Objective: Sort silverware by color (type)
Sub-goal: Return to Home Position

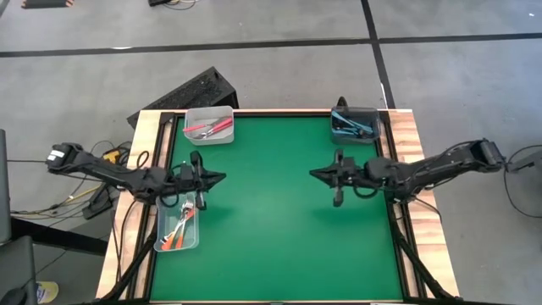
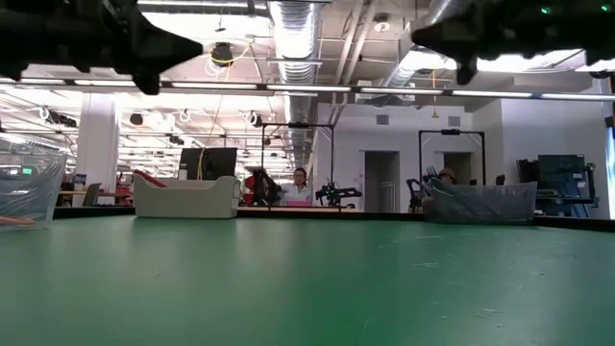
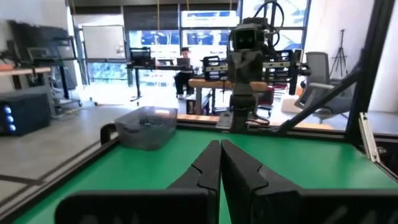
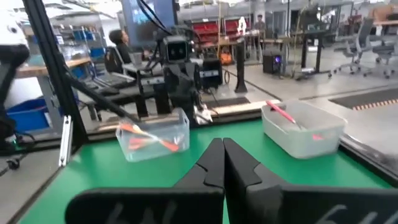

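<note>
Left hand (image 1: 223,177) and right hand (image 1: 311,174) hover closed, facing each other.

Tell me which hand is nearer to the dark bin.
Right. The right hand hangs on the same side of the table as the dark bin; the left hand is opposite.

Three bins stand here: one white bin (image 1: 222,138) with red-handled silverware (image 1: 213,127), one clear bin (image 1: 159,230) with orange-handled silverware (image 1: 175,239), one dark grey bin (image 1: 354,110) with blue-handled silverware (image 1: 347,127) (pieces overlap, counts unclear); two grippers, left gripper (image 1: 222,177) and right gripper (image 1: 312,173)
</note>
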`<state>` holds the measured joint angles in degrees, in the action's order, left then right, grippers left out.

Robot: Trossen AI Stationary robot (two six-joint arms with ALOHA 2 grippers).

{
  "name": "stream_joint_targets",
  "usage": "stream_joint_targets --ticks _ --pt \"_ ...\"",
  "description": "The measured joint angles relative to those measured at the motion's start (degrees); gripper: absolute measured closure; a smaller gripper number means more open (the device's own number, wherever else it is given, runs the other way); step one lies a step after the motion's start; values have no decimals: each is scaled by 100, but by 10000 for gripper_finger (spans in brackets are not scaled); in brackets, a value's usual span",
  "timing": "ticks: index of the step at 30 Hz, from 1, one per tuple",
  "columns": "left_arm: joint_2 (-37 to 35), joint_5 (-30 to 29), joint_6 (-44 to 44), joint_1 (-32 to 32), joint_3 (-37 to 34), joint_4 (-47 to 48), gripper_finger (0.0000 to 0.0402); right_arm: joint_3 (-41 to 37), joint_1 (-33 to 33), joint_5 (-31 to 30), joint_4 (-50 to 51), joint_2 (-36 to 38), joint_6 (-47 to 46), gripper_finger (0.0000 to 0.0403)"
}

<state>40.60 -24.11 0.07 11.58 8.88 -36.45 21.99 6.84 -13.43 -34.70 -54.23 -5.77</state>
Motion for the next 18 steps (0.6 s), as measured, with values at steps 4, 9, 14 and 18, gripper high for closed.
stream_joint_targets --ticks 4,9,14,18 --pt "475 492 -159 -420 4 -434 401 -305 -110 11 676 813 -107 391" --pt "457 521 -322 -578 4 -291 401 -370 -109 4 1601 1968 -178 391" --pt "-411 394 -201 -502 -27 189 401 -598 -101 4 1675 2599 -149 391" --pt "-1206 385 -135 -451 -248 516 401 -1092 -137 62 1115 2657 -326 390"
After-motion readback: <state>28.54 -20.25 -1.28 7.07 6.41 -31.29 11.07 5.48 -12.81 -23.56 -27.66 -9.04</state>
